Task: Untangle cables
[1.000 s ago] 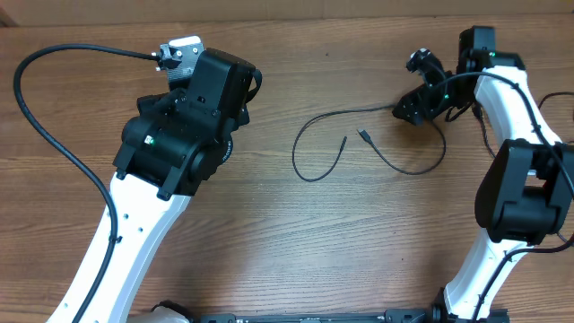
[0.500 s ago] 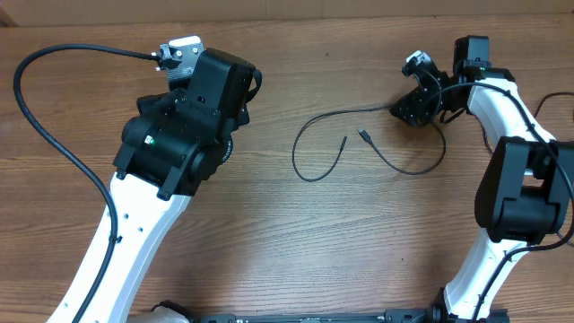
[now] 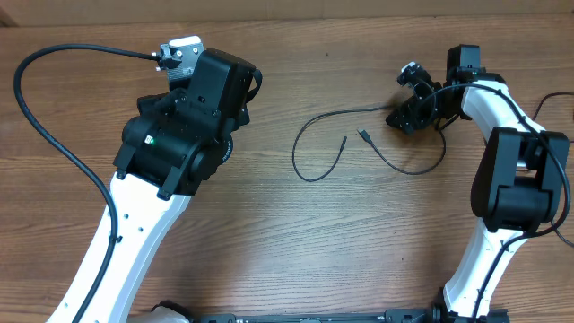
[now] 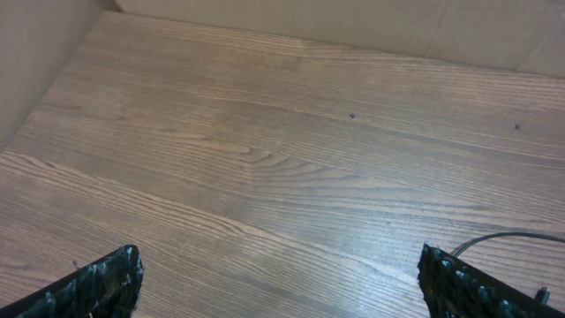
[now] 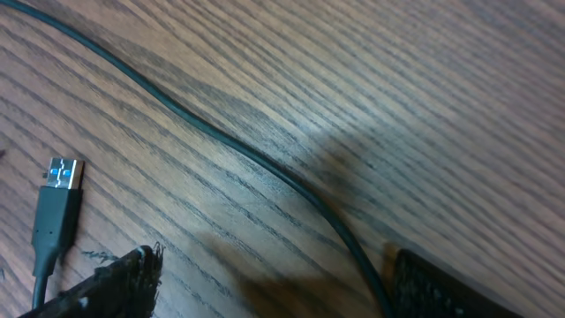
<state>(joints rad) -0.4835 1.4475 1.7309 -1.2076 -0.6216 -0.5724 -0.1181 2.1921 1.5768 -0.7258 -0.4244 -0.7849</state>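
Cables [image 3: 297,152] lie as two loose curves on the desk [image 3: 269,251] just beside the right gripper [image 5: 278,274], free ends apart; mostly untangled, I judge. Its jaws gape astride one strand, gripping nothing. The left gripper [image 4: 281,269], well away from it, is wide open and empty; the strands meeting by the right gripper probably need parting.

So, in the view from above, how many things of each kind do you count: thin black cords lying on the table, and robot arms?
Thin black cords: 2, one looping left, one curving right
Robot arms: 2, left, right
Total: 4
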